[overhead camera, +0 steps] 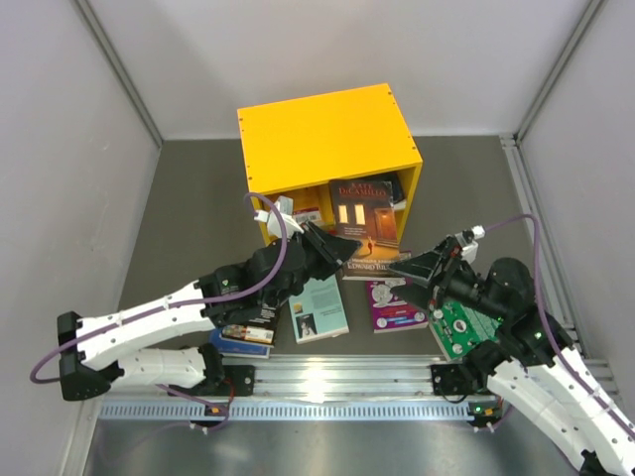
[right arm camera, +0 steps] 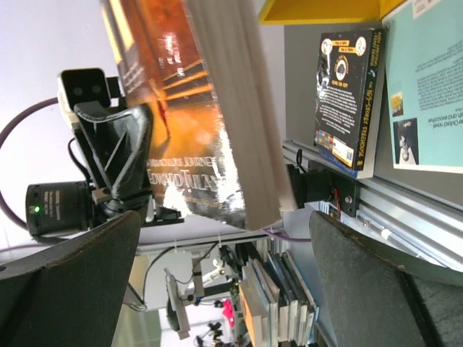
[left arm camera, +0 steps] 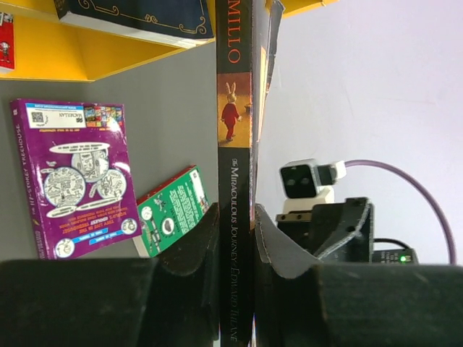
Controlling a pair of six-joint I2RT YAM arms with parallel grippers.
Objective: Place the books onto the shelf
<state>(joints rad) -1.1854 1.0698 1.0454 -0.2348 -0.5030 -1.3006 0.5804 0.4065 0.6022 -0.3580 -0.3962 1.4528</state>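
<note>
The yellow shelf [overhead camera: 327,134] stands at the back. My left gripper [overhead camera: 335,248] [left arm camera: 236,217] is shut on the spine of a dark brown book [overhead camera: 362,213] [left arm camera: 235,108], holding it tilted, front cover up, just in front of the shelf's lower opening. My right gripper [overhead camera: 422,266] [right arm camera: 224,267] is open beside that book [right arm camera: 188,108], whose lower corner hangs just beyond its fingers without touching them. On the table lie a teal book [overhead camera: 319,307], a purple book [overhead camera: 394,304] [left arm camera: 76,181], a green book [overhead camera: 458,327] [left arm camera: 173,210] and a black-and-blue book [overhead camera: 243,337] [right arm camera: 347,94]. A black book [left arm camera: 137,18] lies inside the shelf.
A red-and-white book [overhead camera: 308,213] shows in the shelf's left compartment. The aluminium rail [overhead camera: 337,377] carrying both arm bases runs along the near edge. Grey walls enclose the table on the left, right and back.
</note>
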